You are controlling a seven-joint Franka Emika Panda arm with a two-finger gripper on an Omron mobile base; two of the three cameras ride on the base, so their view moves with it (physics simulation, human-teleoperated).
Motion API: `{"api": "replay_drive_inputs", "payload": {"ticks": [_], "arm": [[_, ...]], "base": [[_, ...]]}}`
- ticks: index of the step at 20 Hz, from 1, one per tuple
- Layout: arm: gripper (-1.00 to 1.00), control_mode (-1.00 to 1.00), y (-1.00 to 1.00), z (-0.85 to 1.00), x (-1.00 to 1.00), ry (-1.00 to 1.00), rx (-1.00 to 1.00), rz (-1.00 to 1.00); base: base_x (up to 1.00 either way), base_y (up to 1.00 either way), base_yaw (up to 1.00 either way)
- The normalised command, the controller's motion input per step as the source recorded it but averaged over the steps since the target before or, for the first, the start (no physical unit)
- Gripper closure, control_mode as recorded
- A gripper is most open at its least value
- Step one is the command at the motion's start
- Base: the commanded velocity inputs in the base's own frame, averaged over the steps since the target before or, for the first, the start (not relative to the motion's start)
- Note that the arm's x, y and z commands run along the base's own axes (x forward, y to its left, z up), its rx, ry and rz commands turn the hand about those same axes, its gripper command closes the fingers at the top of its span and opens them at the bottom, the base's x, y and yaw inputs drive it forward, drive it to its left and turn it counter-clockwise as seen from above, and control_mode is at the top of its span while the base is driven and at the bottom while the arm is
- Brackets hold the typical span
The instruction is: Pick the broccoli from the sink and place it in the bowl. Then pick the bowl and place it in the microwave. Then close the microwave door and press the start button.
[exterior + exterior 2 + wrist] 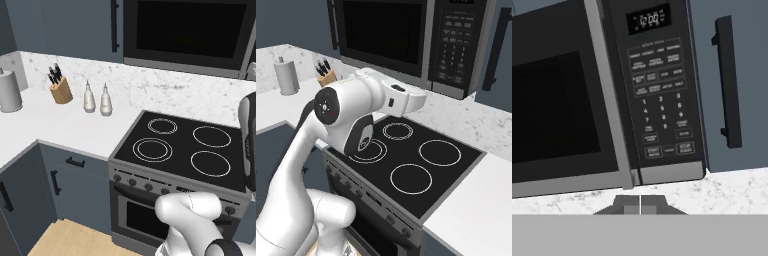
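The microwave (187, 32) (406, 40) hangs above the stove, and its door (557, 105) with the black glass window stands closed. My gripper (640, 205) is shut with nothing in it, its tips pressed together. It sits a short way in front of and below the control panel (659, 95), whose display is lit. The bottom row of buttons (668, 149) lies just above the tips. The white arm (356, 110) reaches up over the stove toward the panel. Broccoli, bowl and sink are out of view.
A black cooktop (185, 145) (411, 155) with four rings lies under the microwave. On the white counter to the left stand a knife block (61, 90), two bottles (97, 99) and a paper towel roll (9, 90). A cabinet handle (729, 82) is right of the panel.
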Motion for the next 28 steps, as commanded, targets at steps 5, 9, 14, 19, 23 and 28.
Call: {"api": "replay_drive_inputs", "payload": {"ticks": [5, 9, 14, 19, 23, 28], "arm": [[1.0, -1.0, -0.28, -0.01, 0.4, 0.0, 0.0, -0.03], [1.0, -1.0, -0.29, 0.0, 0.43, 0.0, 0.0, -0.03], [1.0, -1.0, -0.2, -0.03, 0.43, 0.0, 0.0, -0.02], [1.0, -1.0, -0.2, -0.07, 0.27, 0.0, 0.0, -0.01], [1.0, -1.0, -0.31, -0.04, 0.24, 0.0, 0.0, 0.0], [1.0, -1.0, -0.12, -0.13, 0.35, 0.01, 0.0, 0.0]], "base": [[0.0, 0.0, 0.0], [0.0, 0.0, 0.0], [0.0, 0.0, 0.0], [0.0, 0.0, 0.0], [0.0, 0.0, 0.0], [0.0, 0.0, 0.0]]}}
